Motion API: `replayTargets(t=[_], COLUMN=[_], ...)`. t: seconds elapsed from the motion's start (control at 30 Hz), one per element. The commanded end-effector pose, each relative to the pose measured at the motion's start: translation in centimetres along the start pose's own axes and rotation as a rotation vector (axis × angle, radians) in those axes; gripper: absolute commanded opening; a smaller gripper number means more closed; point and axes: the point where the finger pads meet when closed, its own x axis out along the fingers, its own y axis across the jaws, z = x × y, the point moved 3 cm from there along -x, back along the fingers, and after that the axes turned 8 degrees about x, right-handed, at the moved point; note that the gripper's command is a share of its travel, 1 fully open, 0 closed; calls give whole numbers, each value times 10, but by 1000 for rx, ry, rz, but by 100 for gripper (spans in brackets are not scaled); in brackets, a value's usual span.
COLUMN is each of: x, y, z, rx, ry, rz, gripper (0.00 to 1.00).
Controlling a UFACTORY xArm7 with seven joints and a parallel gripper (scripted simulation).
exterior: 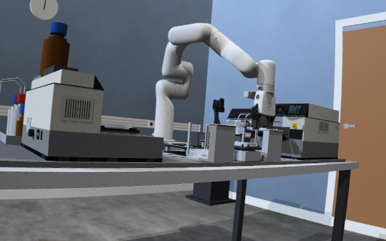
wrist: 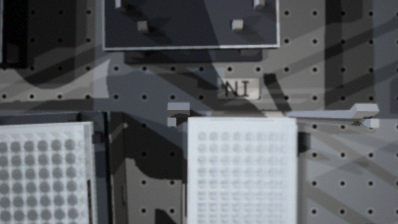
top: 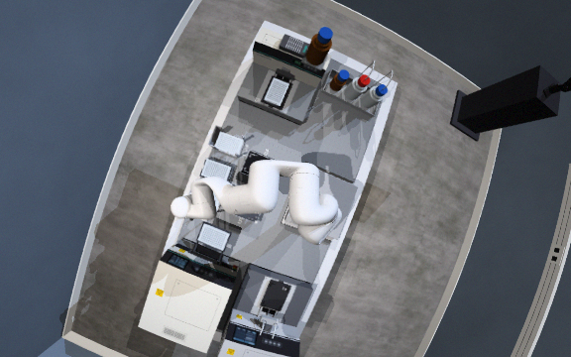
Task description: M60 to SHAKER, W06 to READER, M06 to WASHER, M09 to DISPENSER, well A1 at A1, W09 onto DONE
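Note:
My gripper [exterior: 263, 125] is open, fingers pointing down, low over the rack with tall grey walls [exterior: 272, 146]; its fingertips are outside the wrist view and hidden in the top view. A white plate [wrist: 242, 172], the top one in IN, stands beside the IN label [wrist: 238, 88] between the rack's corner posts; nothing shows held. Another white plate [wrist: 40, 175] [top: 217, 170] sits in a dark holder beside it. A plate [top: 229, 143] stands in the other rack. Further plates sit on the upper instrument [top: 277, 92] and before the lower-left instrument [top: 213, 237]. No plate label is readable.
A dark nest [wrist: 195, 22] with small locators lies beyond IN. The lower instrument's black nest [top: 276, 295] shows no plate. The other rack's grey wall [exterior: 222, 144] rises beside the gripper's rack. Bottles, one a large brown bottle [top: 319, 50] [exterior: 55, 51], stand at the far end.

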Motion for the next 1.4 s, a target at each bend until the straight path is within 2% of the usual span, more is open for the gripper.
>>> replayTargets(t=[0.0,1.37], x=[2,52], y=[1,1], z=[1,1], rx=[0,0], ry=[-5,-5], rz=[2,2], gripper=[100,100])
